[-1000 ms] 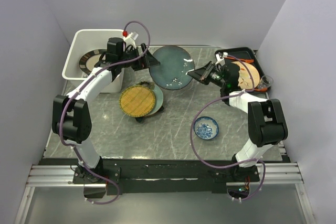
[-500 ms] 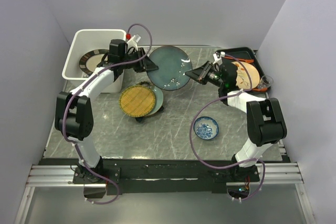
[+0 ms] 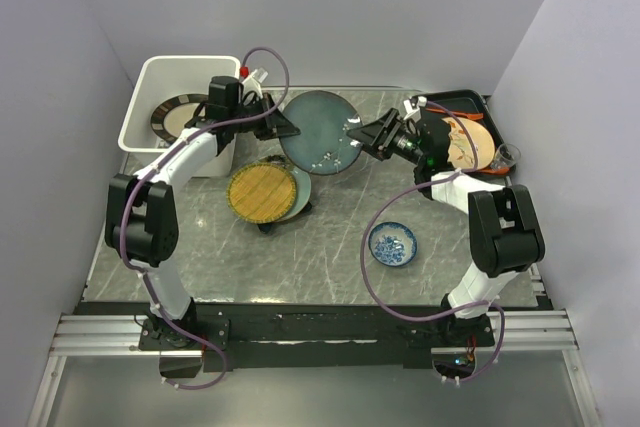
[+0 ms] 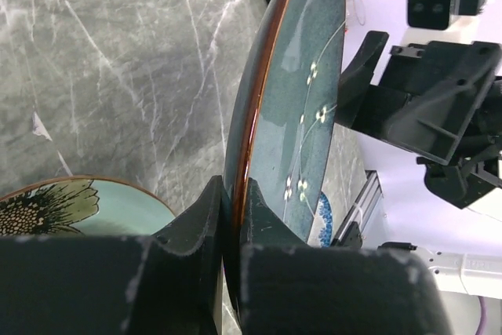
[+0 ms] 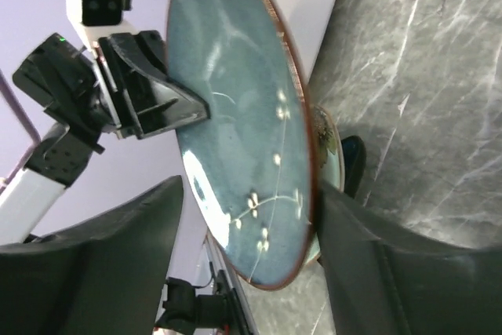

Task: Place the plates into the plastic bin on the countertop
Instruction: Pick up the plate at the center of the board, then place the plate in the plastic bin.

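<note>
A grey-blue plate [image 3: 320, 130] with small white flowers hangs roughly flat above the countertop [image 3: 330, 237], between my two grippers. My left gripper [image 3: 283, 129] is shut on its left rim; in the left wrist view the brown-edged rim of the plate [image 4: 298, 115] is pinched between the jaws of the left gripper [image 4: 234, 194]. My right gripper [image 3: 366, 135] stands open around the right rim, its fingers either side of the plate [image 5: 235, 115] with gaps showing. The white plastic bin [image 3: 150, 77] at the back left holds a dark plate [image 3: 172, 119].
A yellow woven plate [image 3: 260, 192] lies on a pale green floral plate [image 3: 300, 190] under the held plate. A small blue-and-white dish [image 3: 393, 243] sits front right. A black tray [image 3: 470, 99] with a tan plate [image 3: 470, 142] and a glass [image 3: 507, 155] are at the back right.
The left gripper has shut on the plate's left rim. The right gripper, shut on the right rim before, has opened. The plate has barely moved.
</note>
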`<state>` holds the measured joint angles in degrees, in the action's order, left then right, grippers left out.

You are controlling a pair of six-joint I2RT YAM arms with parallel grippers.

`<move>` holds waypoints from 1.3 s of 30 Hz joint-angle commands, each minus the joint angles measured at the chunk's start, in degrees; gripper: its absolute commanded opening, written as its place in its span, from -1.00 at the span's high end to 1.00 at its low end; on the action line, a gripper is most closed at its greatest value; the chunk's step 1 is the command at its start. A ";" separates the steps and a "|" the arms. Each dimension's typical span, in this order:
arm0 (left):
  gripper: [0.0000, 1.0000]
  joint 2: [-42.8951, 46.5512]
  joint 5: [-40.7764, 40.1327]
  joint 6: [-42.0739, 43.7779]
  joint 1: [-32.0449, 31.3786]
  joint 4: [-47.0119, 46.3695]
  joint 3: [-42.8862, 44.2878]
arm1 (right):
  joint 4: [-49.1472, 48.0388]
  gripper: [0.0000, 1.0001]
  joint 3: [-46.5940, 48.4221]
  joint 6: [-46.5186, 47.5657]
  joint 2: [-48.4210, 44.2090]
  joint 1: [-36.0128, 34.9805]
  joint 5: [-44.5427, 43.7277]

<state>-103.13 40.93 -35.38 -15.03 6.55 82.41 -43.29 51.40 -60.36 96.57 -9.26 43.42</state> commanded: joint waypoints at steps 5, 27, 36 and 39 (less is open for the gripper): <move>0.99 0.48 0.82 0.04 -0.18 -3.56 0.03 | 0.22 -0.77 2.83 4.63 -5.43 -0.15 -2.02; 0.99 3.20 -3.22 1.27 2.45 0.04 2.84 | 14.29 -1.00 2.13 11.67 -8.16 1.17 -7.38; 0.99 7.77 -5.15 2.33 6.76 1.63 2.31 | 14.28 -1.00 0.99 11.67 -8.51 1.26 -7.38; 0.99 9.35 -5.51 2.33 8.34 1.54 1.79 | 14.37 -1.00 1.07 11.67 -7.90 1.26 -6.86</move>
<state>-101.95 32.60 -32.45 -8.27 14.41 81.82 -27.79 52.42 -49.60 90.87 -8.36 36.38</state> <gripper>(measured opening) 0.089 0.998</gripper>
